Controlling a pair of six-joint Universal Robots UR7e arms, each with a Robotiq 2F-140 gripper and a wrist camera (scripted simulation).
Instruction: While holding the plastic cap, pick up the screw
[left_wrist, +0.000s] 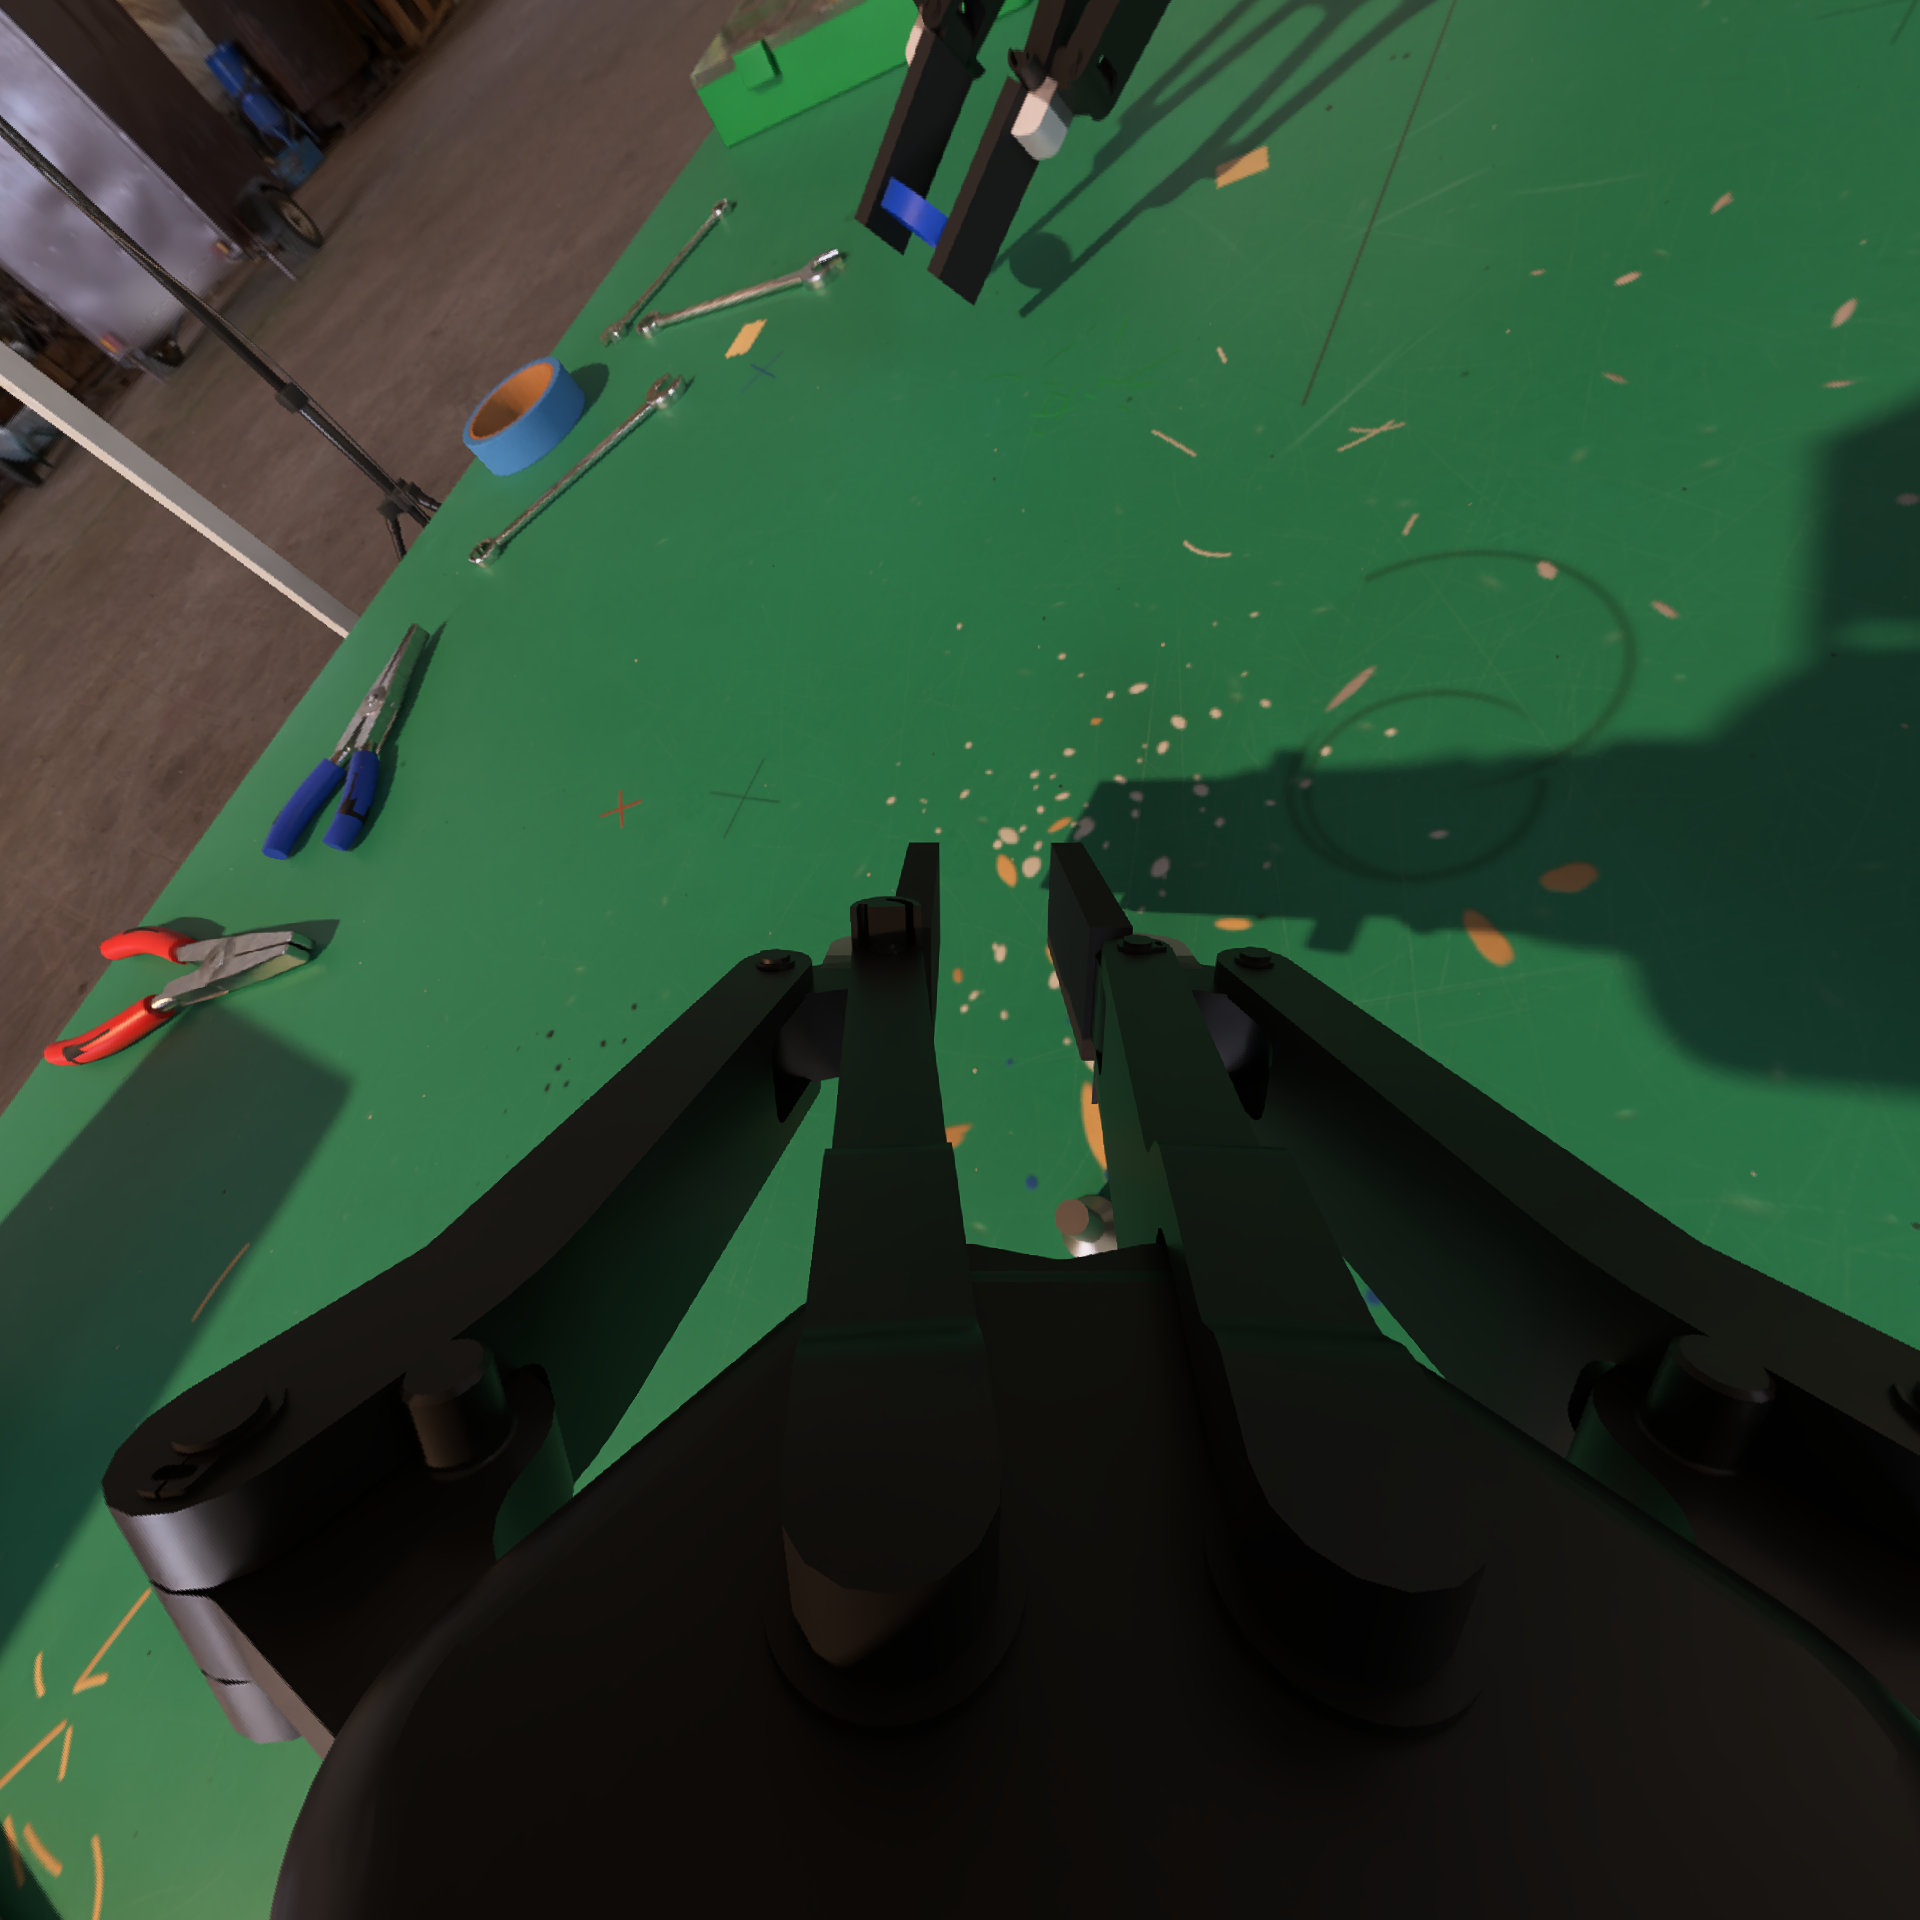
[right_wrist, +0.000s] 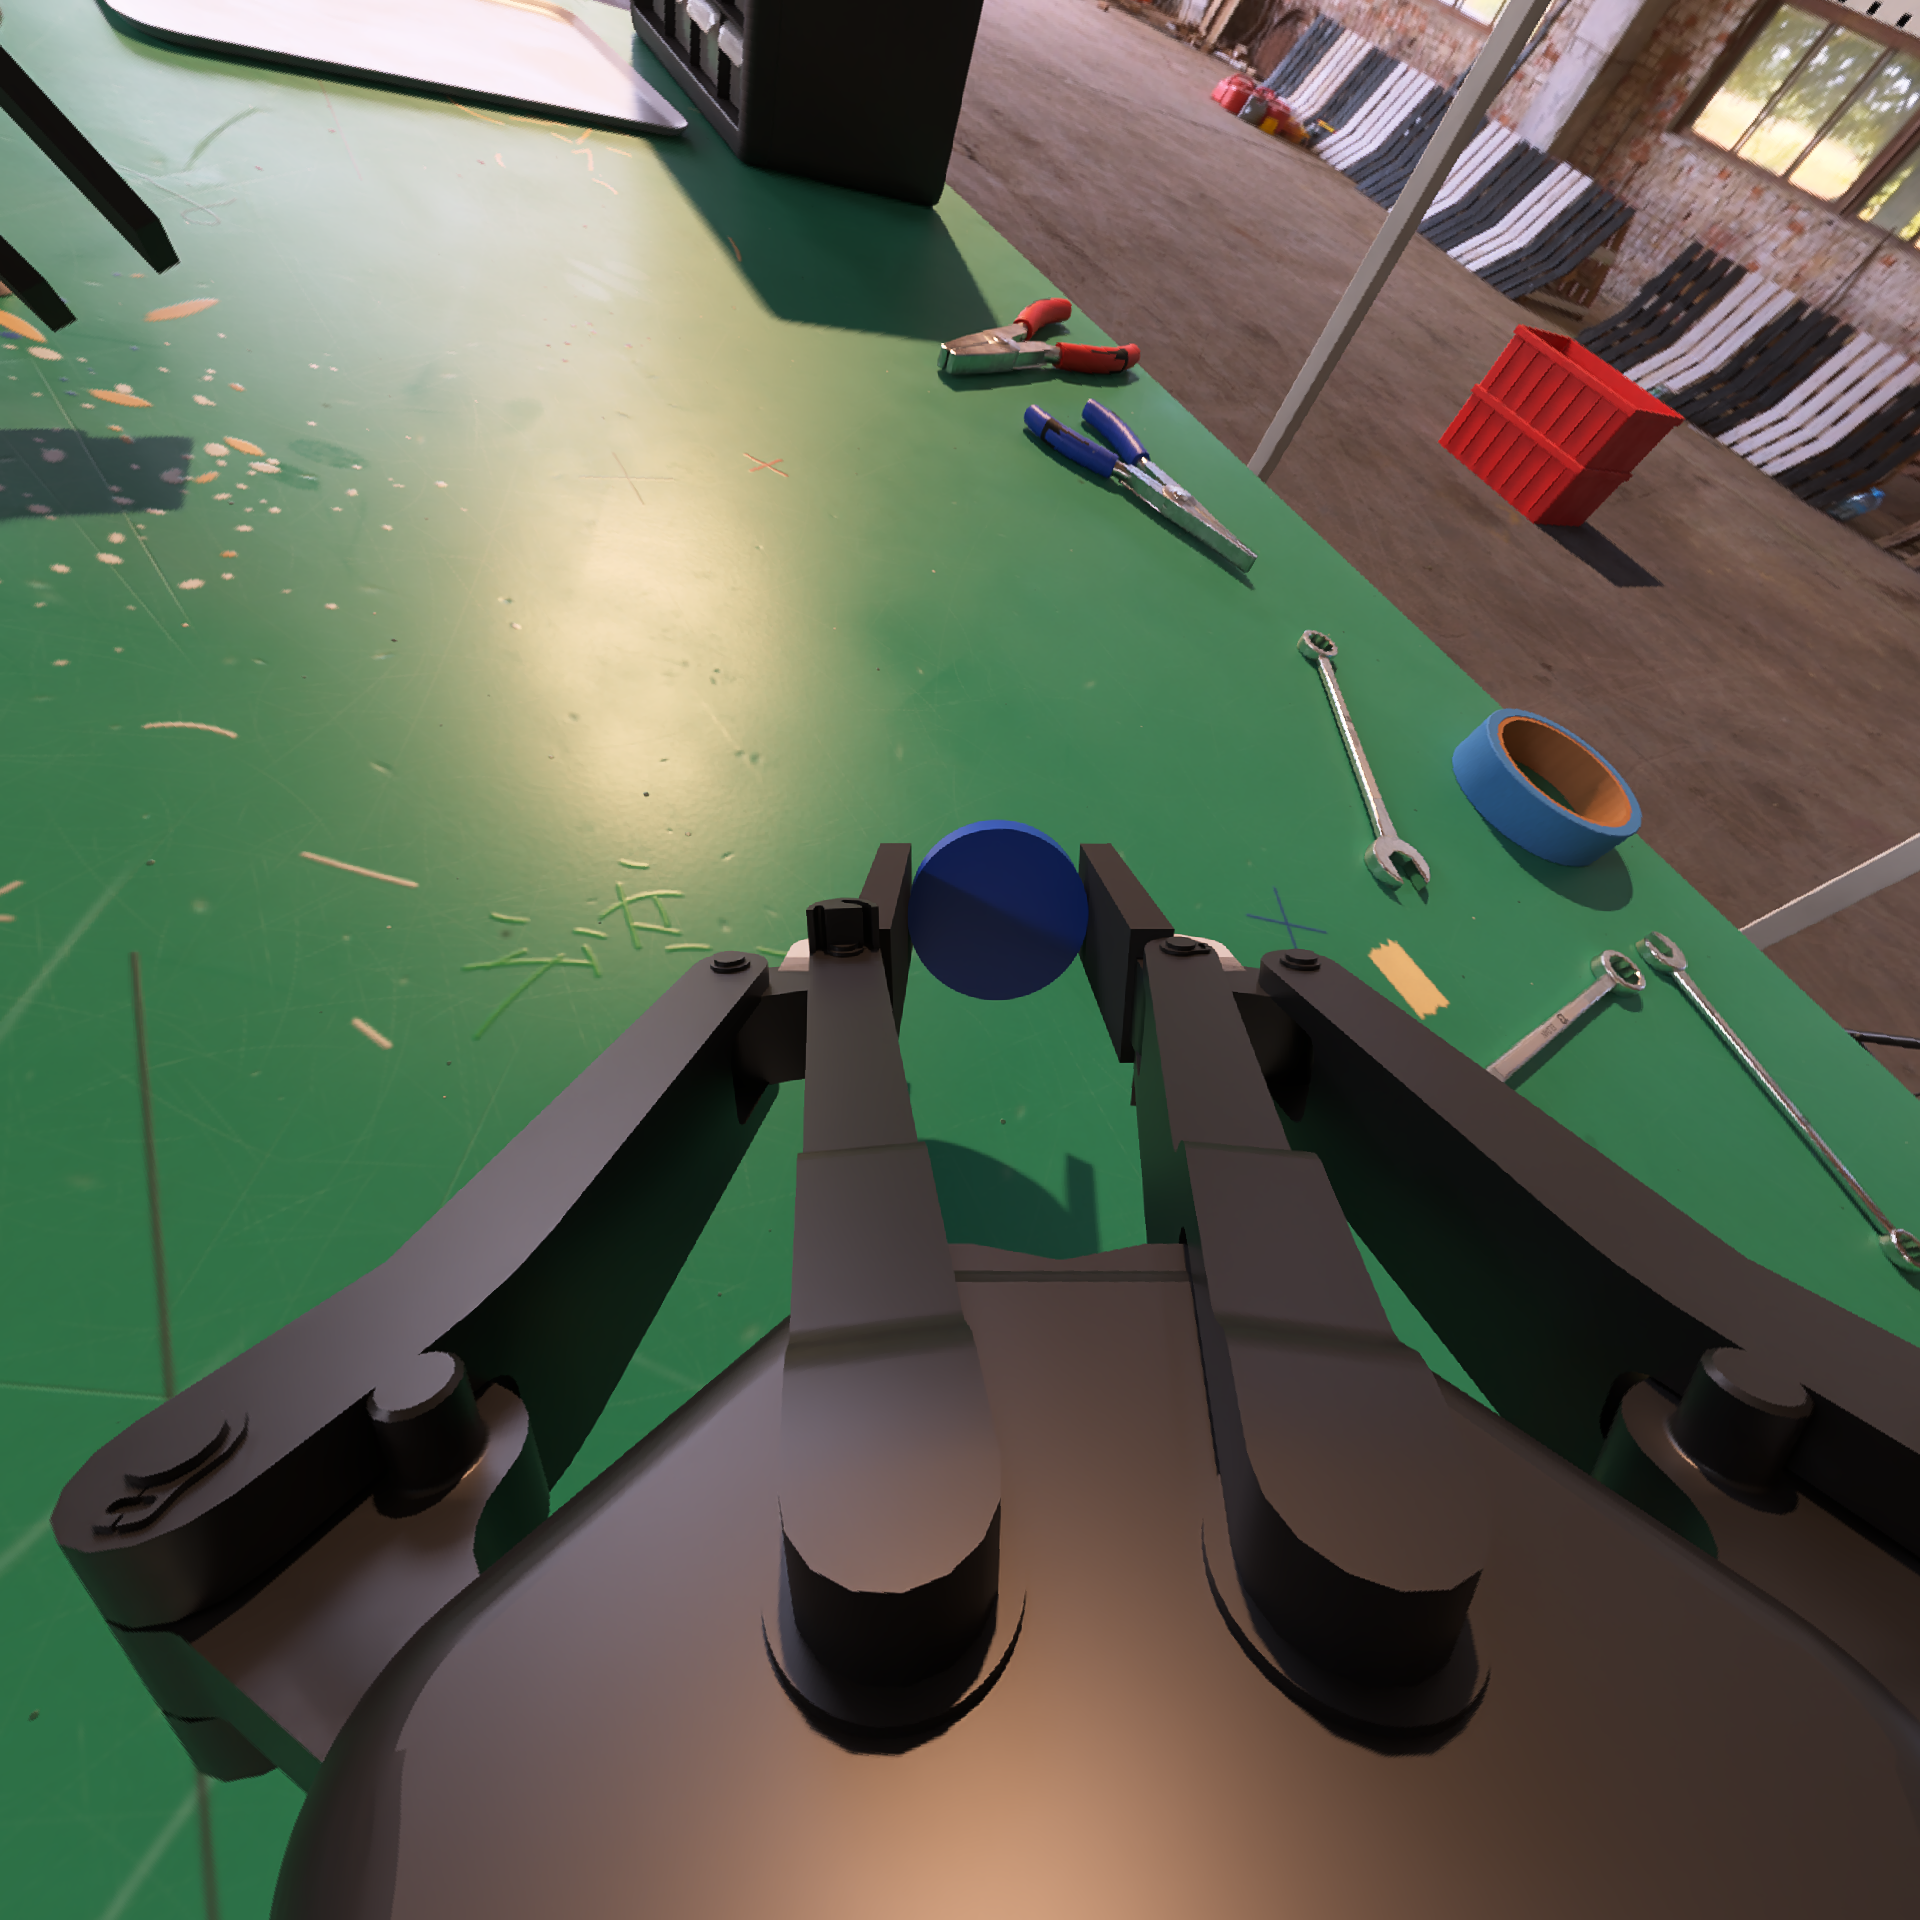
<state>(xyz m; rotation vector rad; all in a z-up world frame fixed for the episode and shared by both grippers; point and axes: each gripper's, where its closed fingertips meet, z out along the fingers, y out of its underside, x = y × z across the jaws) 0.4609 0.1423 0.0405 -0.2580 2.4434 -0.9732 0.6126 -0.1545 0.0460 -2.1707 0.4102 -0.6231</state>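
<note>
My right gripper (right_wrist: 995, 883) is shut on the round blue plastic cap (right_wrist: 997, 914) and holds it above the green table (right_wrist: 644, 644). In the left wrist view it hangs at the far end (left_wrist: 935, 249), with the cap (left_wrist: 914, 211) between its fingers. My left gripper (left_wrist: 994, 873) is over the table with its fingers a narrow gap apart and nothing between the pads. A small silvery screw (left_wrist: 1083, 1224) lies on the table below it, close to the palm and well behind the fingertips, partly hidden by the right finger. The left fingers (right_wrist: 104, 187) show at top left of the right wrist view.
Along the table edge lie red pliers (left_wrist: 187, 982), blue-handled long-nose pliers (left_wrist: 348, 753), several wrenches (left_wrist: 577, 473) and a blue tape roll (left_wrist: 525, 416). A green box (left_wrist: 790, 83) stands far off. A black box (right_wrist: 831, 83) and a metal tray (right_wrist: 416, 42) stand beyond.
</note>
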